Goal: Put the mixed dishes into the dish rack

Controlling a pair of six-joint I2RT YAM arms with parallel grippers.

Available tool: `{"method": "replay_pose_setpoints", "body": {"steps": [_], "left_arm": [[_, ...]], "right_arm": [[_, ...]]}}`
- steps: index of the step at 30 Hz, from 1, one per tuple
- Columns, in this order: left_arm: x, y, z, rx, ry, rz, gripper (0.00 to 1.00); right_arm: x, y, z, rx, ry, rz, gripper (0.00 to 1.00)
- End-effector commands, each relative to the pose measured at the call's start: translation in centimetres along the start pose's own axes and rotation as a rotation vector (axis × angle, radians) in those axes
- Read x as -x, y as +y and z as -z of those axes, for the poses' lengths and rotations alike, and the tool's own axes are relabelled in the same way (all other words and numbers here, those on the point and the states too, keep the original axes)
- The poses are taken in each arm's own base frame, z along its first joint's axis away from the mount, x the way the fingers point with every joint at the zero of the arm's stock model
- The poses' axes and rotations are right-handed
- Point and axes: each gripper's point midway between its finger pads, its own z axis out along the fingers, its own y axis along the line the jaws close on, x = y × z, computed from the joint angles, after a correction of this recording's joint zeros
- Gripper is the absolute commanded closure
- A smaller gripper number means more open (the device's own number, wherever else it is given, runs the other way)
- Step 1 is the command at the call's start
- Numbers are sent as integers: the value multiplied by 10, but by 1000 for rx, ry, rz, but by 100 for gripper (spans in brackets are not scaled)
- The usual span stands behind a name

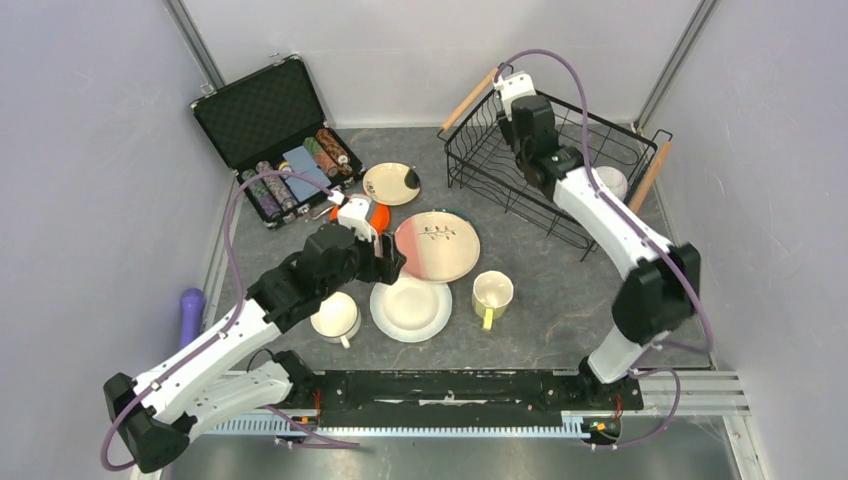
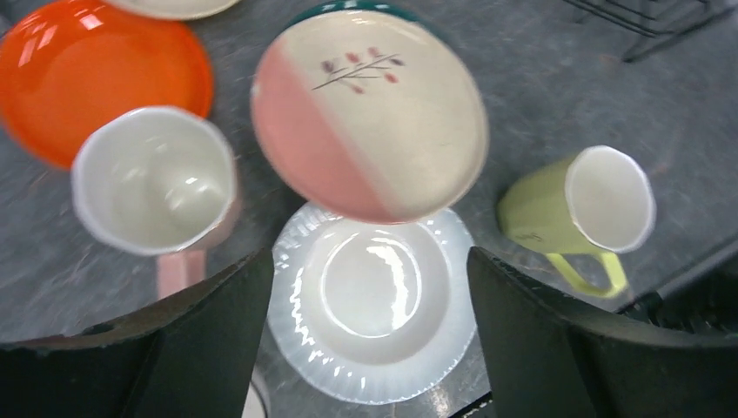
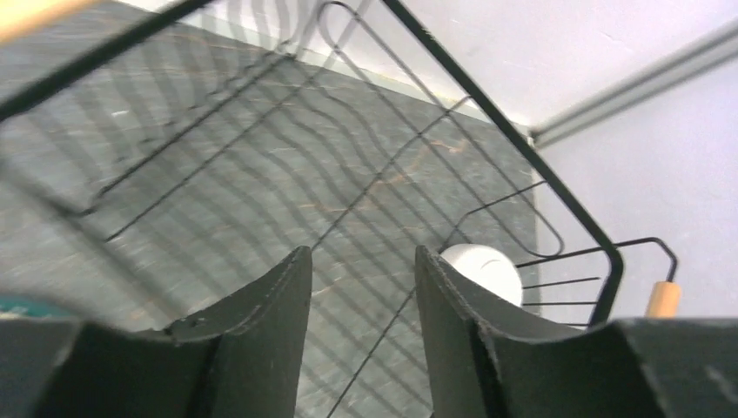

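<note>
Plates (image 2: 365,113), five, glossy ceramic rounds, white plate (image 2: 370,296) fluted; mugs, three: pink mug (image 2: 152,178), yellow-green mug (image 2: 574,209), white mug; black wire dish rack (image 1: 470,98), one, holding one white bowl (image 3: 481,270). Left gripper (image 2: 367,261), right gripper (image 3: 361,252): agape, empty.

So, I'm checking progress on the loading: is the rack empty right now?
No, a white bowl sits inside the rack, in the corner by its wooden handle.

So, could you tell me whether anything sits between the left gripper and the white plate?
Nothing visible does: the open left gripper hangs directly above the white plate. The pink-cream plate seems to overlap its far rim, which could hinder lifting.
</note>
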Motion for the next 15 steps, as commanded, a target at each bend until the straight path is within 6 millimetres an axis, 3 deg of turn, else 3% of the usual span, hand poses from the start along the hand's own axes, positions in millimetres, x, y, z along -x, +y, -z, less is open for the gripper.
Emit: {"method": "replay_pose_setpoints", "body": {"steps": [1,5,9,12,15], "left_arm": [[-3,55,22,367,47,158,7],[-31,93,34,577,124,327,6],[-55,135,51,775,159,469,5],[-70,153,63,884,172,513,4],[-86,163,72,959,165,552,5]], "right_arm": [[11,33,65,183,-101,-50,44],[14,49,114,319,-143,-80,33],[11,58,158,464,-207,-122,15],[-4,55,180,512,-214,-153,7],[-17,59,198,586,-228,-161,6]]}}
